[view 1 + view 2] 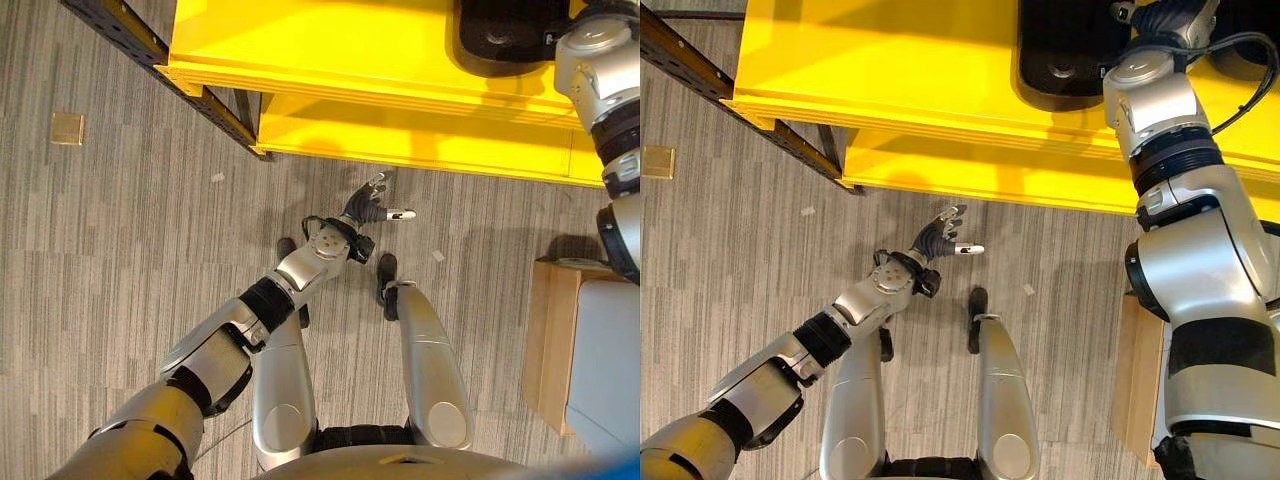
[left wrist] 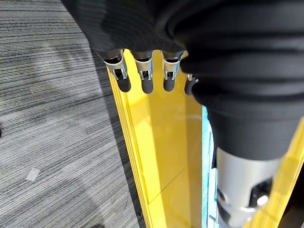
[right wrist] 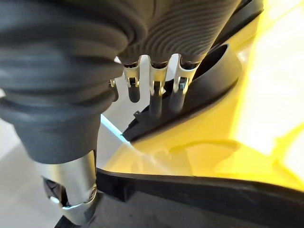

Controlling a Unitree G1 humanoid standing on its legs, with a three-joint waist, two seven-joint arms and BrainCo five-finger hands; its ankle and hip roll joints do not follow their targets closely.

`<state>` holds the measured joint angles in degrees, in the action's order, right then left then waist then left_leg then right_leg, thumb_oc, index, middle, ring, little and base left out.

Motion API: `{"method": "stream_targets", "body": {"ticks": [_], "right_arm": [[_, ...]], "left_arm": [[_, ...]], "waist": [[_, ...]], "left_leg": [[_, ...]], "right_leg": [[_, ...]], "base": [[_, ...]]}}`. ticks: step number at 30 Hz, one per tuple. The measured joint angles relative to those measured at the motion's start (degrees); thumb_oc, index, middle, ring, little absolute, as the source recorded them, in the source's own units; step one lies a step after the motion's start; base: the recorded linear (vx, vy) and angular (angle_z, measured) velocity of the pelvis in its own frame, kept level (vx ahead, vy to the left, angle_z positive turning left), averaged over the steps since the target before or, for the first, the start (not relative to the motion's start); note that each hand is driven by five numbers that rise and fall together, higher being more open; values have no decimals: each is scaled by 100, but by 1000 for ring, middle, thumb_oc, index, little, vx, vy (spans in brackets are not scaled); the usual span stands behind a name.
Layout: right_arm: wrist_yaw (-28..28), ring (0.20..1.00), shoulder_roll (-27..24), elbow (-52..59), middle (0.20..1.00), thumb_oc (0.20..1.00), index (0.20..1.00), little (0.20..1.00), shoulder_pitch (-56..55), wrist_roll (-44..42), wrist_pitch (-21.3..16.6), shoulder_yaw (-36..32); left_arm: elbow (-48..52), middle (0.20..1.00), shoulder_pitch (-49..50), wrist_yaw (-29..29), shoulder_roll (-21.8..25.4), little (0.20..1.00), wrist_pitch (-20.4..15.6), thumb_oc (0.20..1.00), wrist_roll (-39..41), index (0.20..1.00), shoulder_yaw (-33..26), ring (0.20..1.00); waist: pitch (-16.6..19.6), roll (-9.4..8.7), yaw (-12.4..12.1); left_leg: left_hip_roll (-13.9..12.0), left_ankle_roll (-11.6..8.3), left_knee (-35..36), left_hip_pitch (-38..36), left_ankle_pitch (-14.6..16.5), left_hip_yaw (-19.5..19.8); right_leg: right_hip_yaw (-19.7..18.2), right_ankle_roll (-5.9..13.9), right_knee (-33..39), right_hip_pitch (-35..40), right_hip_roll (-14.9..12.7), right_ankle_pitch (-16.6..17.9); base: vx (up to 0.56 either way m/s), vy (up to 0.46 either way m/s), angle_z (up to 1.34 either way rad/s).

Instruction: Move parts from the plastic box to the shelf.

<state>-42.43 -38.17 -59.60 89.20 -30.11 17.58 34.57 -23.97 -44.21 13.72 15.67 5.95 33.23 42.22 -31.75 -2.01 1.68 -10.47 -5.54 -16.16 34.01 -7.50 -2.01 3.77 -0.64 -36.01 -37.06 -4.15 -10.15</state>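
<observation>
Yellow metal shelf (image 1: 920,60) fills the top of the head views, from ten o'clock across to two o'clock. A black rounded plastic part (image 1: 1065,55) lies on it near one o'clock. The right hand (image 1: 1160,15) reaches over that part. In its wrist view the fingers (image 3: 154,97) point at the black part, just touching or nearly so. They are not wrapped round it. The left hand (image 1: 368,208) hangs low over the grey striped carpet (image 1: 120,230), near the middle. Its fingers are loose and spread, and it holds nothing. At least two parts look to be on the shelf already. The plastic box (image 1: 600,360) with the wooden side waits at four o'clock, so more trips may be left.
</observation>
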Motion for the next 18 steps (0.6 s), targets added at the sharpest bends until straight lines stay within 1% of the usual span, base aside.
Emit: {"method": "stream_targets", "body": {"ticks": [4,7,8,11,13,14,16,17,18], "right_arm": [[-173,1000,14,0,1000,1000,1000,1000,46,-3,-24,-7],[-354,1000,30,-39,1000,1000,1000,1000,49,-5,-149,-10],[-533,1000,62,-65,1000,1000,1000,1000,49,-6,-343,-53],[-770,1000,131,15,1000,1000,1000,1000,50,12,-799,-282],[-938,1000,142,124,1000,1000,1000,1000,45,273,-1069,-360],[-1043,1000,158,506,1000,1000,1000,1000,42,564,-1282,-480],[-1029,1000,155,1201,1000,1000,1000,1000,-144,953,-1385,-632],[-932,1000,137,1982,1000,1000,1000,1000,-446,1359,-1452,-754],[-824,1000,83,2395,1000,1000,1000,1000,-613,1540,-1451,-815]], "left_arm": [[-1,1000,-11,1,-10,1000,-2,1000,119,1000,1,1000],[-1,1000,-13,7,-94,1000,-2,1000,124,1000,1,1000],[0,1000,-18,20,-132,1000,-7,1000,132,1000,3,1000],[0,1000,-30,39,-154,1000,-11,1000,194,1000,5,1000],[4,1000,-34,41,-168,1000,-16,1000,196,1000,2,1000],[3,1000,-34,41,-168,1000,-24,1000,195,1000,-3,1000],[4,1000,-19,41,-172,1000,-31,1000,195,1000,-3,1000],[59,1000,-20,44,-178,1000,-61,1000,195,1000,-14,1000],[92,1000,-24,40,-196,1000,-111,1000,191,1000,-41,1000]], "waist": [[5,10,51],[7,16,52],[11,26,78],[16,64,105],[21,99,103],[26,146,131],[19,160,212],[33,185,253],[64,213,286]], "left_leg": [[6,0,4,-18,0,-20],[9,1,10,-89,0,-64],[15,4,10,-140,2,-73],[26,6,22,-210,4,-87],[39,7,106,-319,0,-129],[42,21,205,-429,-42,-168],[50,28,318,-642,-53,-199],[55,29,430,-890,-53,-220],[50,28,482,-954,-52,-229]], "right_leg": [[-9,0,-3,0,-3,2],[-66,-1,-13,35,-6,4],[-90,1,-10,83,-9,4],[-116,14,5,147,-13,13],[-144,20,22,193,-18,16],[-168,37,105,280,-16,60],[-177,51,205,475,-17,76],[-174,63,327,727,-15,83],[-198,73,396,802,-12,90]], "base": [[-24,17,-2],[-35,57,-5],[-40,78,-3],[-28,76,-2],[-28,94,-8],[-30,114,-9],[-19,109,-4],[-4,128,-2],[-17,158,-3]]}}
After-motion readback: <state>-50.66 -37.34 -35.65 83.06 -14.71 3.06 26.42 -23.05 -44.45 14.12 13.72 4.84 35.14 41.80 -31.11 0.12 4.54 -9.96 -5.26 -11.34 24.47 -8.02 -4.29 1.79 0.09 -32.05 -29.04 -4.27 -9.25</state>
